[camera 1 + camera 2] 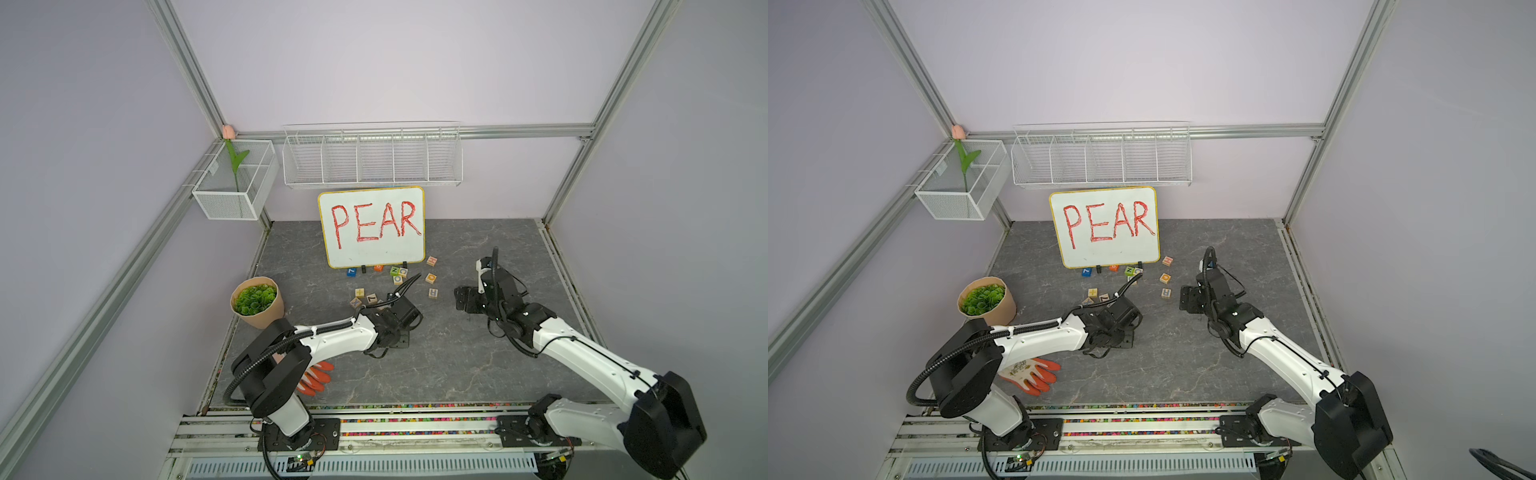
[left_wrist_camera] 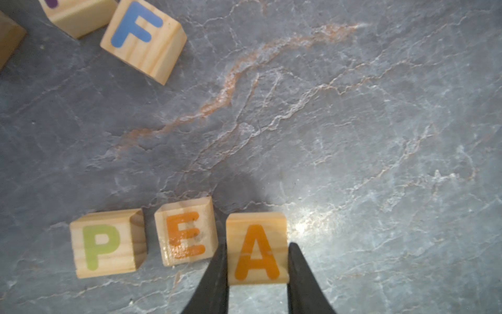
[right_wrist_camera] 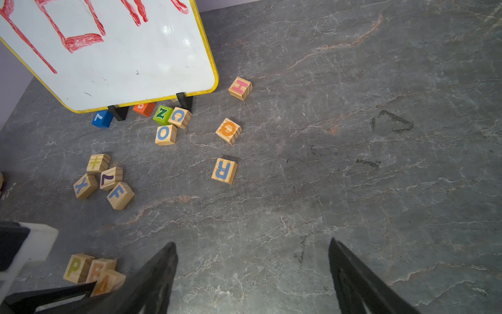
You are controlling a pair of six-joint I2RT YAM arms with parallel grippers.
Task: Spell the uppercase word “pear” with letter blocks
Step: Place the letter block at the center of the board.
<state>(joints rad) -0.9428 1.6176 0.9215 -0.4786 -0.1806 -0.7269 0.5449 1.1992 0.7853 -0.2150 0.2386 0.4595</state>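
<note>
We see a yellow-rimmed whiteboard (image 1: pixel 371 226) reading PEAR at the back of the grey stone-look table (image 1: pixel 457 353). Spare blocks lie before it: plus (image 3: pixel 98 163), 7 (image 3: pixel 111 178), X (image 3: pixel 85 186) and F (image 3: pixel 120 195) bunched together. O (image 3: pixel 166 134), C (image 3: pixel 179 117) and green N (image 3: pixel 162 115) touch, and H (image 3: pixel 240 88) sits apart. One orange letter (image 3: pixel 228 130) is perhaps a G. A potted plant (image 1: pixel 257 301) and glove (image 1: pixel 1034 376) sit nearer. A wire shelf (image 1: pixel 372 166) and mesh basket (image 1: pixel 226 203) with a tulip (image 1: pixel 227 132) hang above.

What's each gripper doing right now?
Left gripper: shut on the A block.
Right gripper: open, holding nothing.
</note>
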